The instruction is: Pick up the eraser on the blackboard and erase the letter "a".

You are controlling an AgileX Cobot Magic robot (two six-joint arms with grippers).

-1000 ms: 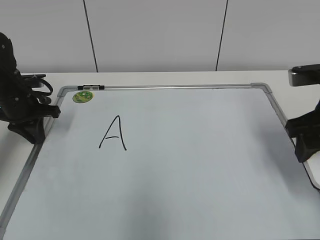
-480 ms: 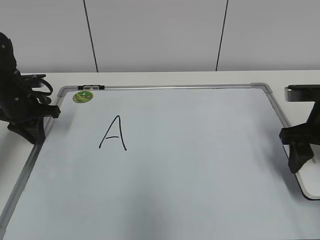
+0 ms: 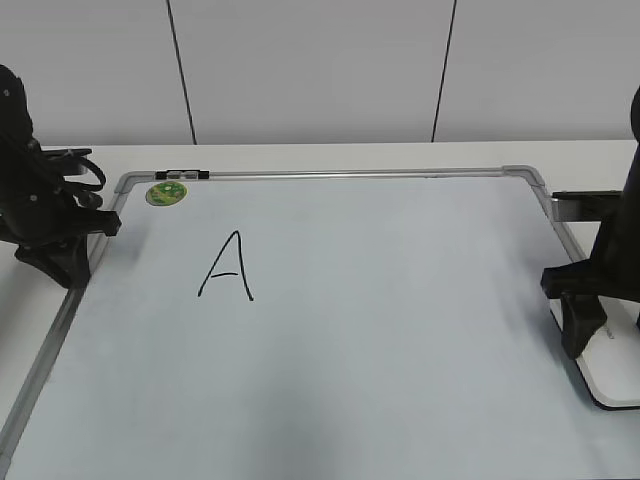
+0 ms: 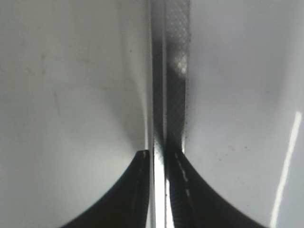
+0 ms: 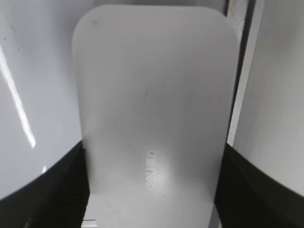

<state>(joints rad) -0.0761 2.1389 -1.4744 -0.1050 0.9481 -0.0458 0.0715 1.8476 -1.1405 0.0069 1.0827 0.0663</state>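
Note:
The blackboard lies flat, pale, with a grey frame. A tall capital "A" is the only letter showing; no small letter "a" is in view. My right gripper is shut on the white eraser at the board's right edge. In the right wrist view the eraser fills the space between the jaws, with the frame rail beside it. My left gripper is at the board's left edge, its jaws slightly open at the frame rail.
A round green sticker and a small black clip sit at the board's top left corner. A white table lies under the board, with a panelled wall behind. The right arm's body stands over the right frame.
My right gripper has moved down with the eraser, staying over the board's right edge. The left arm has not moved.

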